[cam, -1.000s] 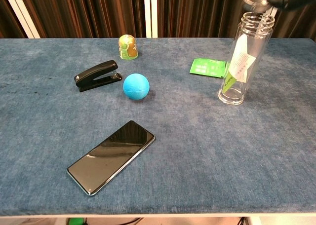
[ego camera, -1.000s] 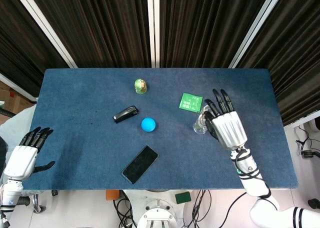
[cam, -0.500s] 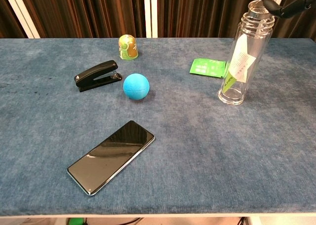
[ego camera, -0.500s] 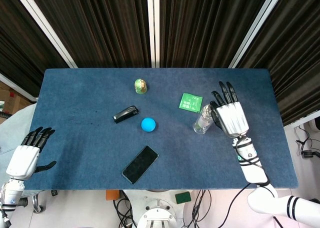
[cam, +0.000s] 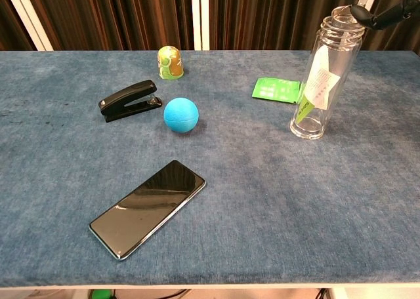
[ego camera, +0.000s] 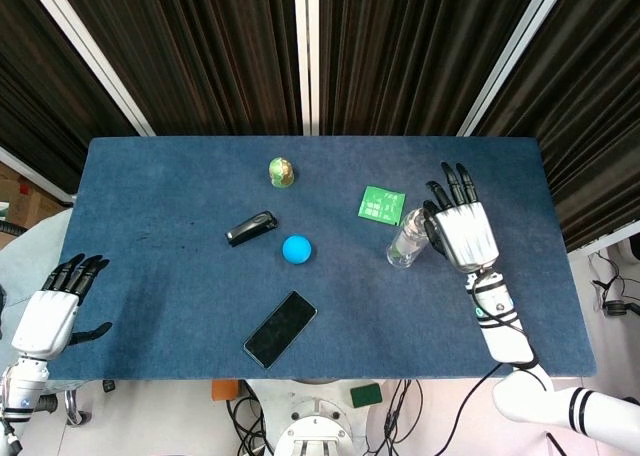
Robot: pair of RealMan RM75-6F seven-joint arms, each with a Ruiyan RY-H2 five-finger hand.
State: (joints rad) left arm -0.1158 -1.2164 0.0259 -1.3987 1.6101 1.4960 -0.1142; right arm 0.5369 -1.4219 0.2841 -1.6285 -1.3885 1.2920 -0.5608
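Beside the bottle (ego camera: 407, 244), right hand (ego camera: 462, 230) partly closed, holding a small piece at the bottle's mouth; chest view shows only fingertips (cam: 359, 12).

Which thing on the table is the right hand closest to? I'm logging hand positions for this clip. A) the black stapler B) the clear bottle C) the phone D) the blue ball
B: the right hand sits beside the top of the clear bottle, with the other things further left.
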